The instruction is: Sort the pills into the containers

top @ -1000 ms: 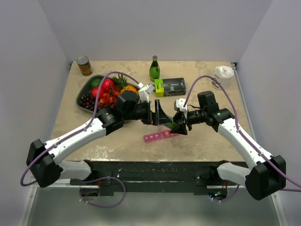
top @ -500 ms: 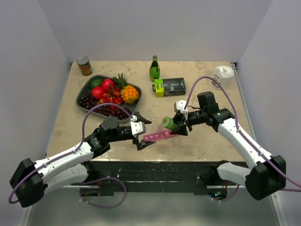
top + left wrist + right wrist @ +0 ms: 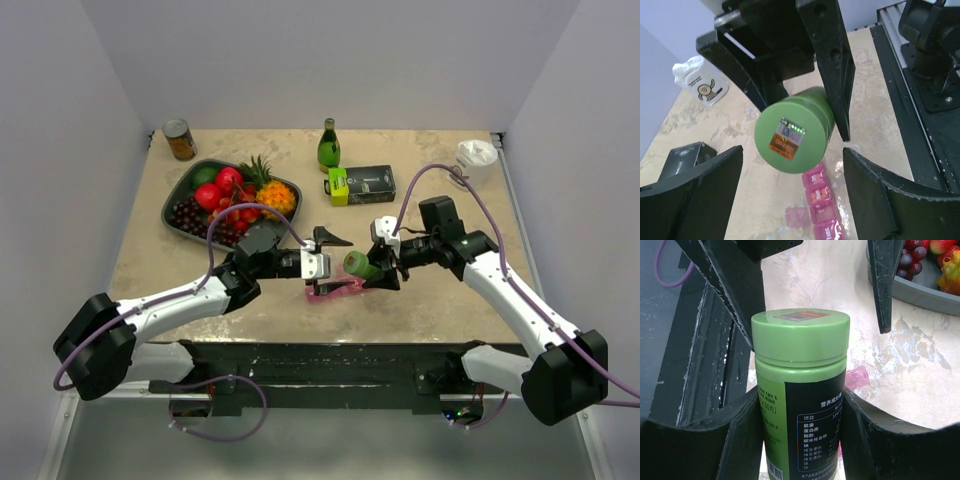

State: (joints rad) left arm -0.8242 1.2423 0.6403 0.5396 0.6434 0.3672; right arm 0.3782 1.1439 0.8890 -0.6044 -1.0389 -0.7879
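Note:
My right gripper (image 3: 378,268) is shut on a green pill bottle (image 3: 358,265) with its lid on. It holds the bottle tilted above the table, cap towards the left arm. The bottle fills the right wrist view (image 3: 800,390) between the right gripper (image 3: 800,435). My left gripper (image 3: 332,262) is open and empty, facing the cap (image 3: 790,131), one finger (image 3: 695,195) to each side and not touching it. The pink pill organiser (image 3: 336,290) lies on the table under the bottle. In the left wrist view (image 3: 824,212) one lid is open and one compartment holds orange pills (image 3: 819,196).
A dark tray of fruit (image 3: 178,218) sits at the back left, with a can (image 3: 180,140) behind it. A green glass bottle (image 3: 329,146) and a black and green box (image 3: 362,184) stand at the back middle. A white bag (image 3: 476,155) lies at the back right.
My left gripper has turned by the bottle cap, still open. The right gripper and bottle have barely moved.

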